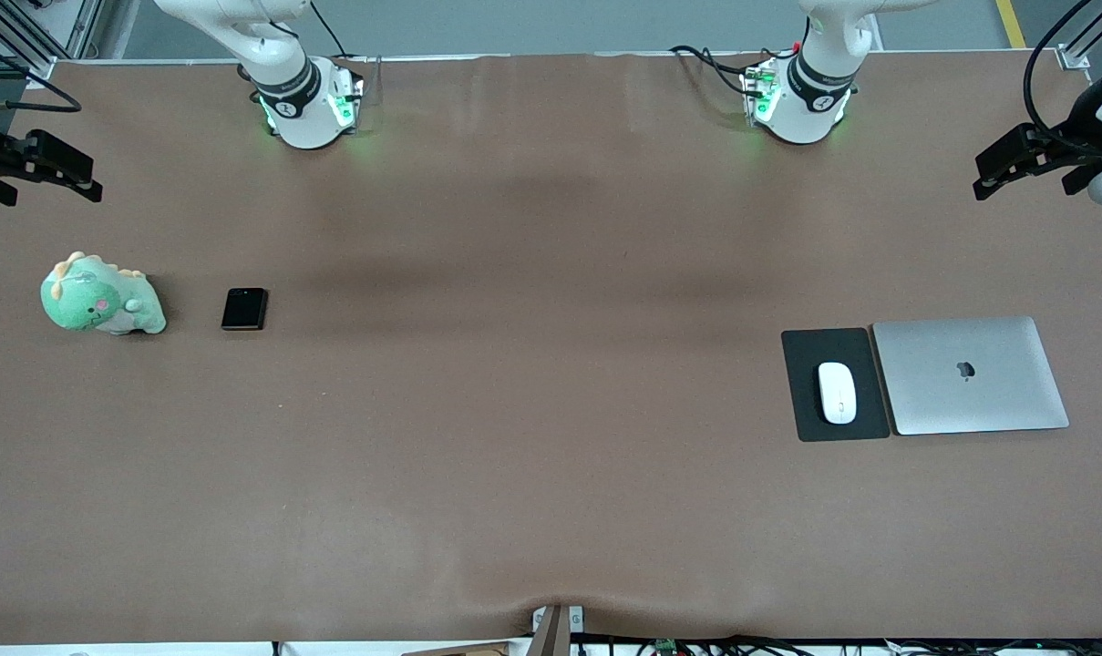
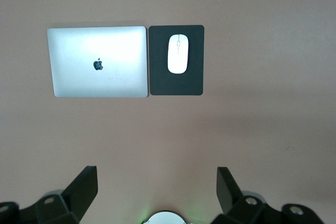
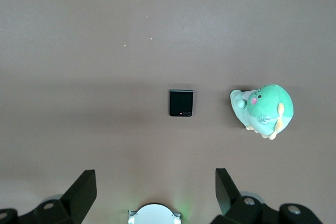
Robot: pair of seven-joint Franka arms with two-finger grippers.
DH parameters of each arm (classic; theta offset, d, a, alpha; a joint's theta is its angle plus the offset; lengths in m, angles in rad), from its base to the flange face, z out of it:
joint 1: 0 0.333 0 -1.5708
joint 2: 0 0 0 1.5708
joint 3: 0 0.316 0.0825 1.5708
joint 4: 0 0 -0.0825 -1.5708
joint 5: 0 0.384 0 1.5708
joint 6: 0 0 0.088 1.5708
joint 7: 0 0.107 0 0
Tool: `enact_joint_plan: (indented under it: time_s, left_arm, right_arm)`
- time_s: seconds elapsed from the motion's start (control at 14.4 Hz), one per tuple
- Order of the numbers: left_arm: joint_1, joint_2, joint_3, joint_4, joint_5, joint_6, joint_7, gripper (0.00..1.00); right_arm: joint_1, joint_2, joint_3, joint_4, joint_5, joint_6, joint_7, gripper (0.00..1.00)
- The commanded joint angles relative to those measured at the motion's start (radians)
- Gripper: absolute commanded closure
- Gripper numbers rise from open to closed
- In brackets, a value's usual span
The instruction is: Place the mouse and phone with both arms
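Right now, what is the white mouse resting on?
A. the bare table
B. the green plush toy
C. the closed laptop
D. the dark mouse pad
D: the mouse lies on the dark mouse pad, beside the closed laptop.

A green plush toy (image 1: 101, 297) lies on the brown surface (image 1: 514, 410), well apart from the right jaws. A closed silver laptop (image 1: 970, 375) touches a dark pad (image 1: 801, 401), well apart from the left jaws.

mouse (image 1: 838, 393): white, on dark pad (image 1: 834, 384) | phone (image 1: 244, 309): black (folded), flat
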Motion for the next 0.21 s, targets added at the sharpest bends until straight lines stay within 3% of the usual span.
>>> enact_joint_plan:
  time_s: [0.0, 0.14]
  left_arm:
    - [0.007, -0.008, -0.003, 0.005, 0.005, -0.004, 0.015, 0.0]
    - [0.007, -0.008, -0.003, 0.005, 0.003, -0.006, 0.015, 0.0]
  right_arm:
    - [-0.008, -0.022, 0.007, -0.017, 0.018, 0.006, 0.019, 0.0]
    - [-0.007, -0.022, 0.007, -0.018, 0.016, 0.006, 0.019, 0.0]
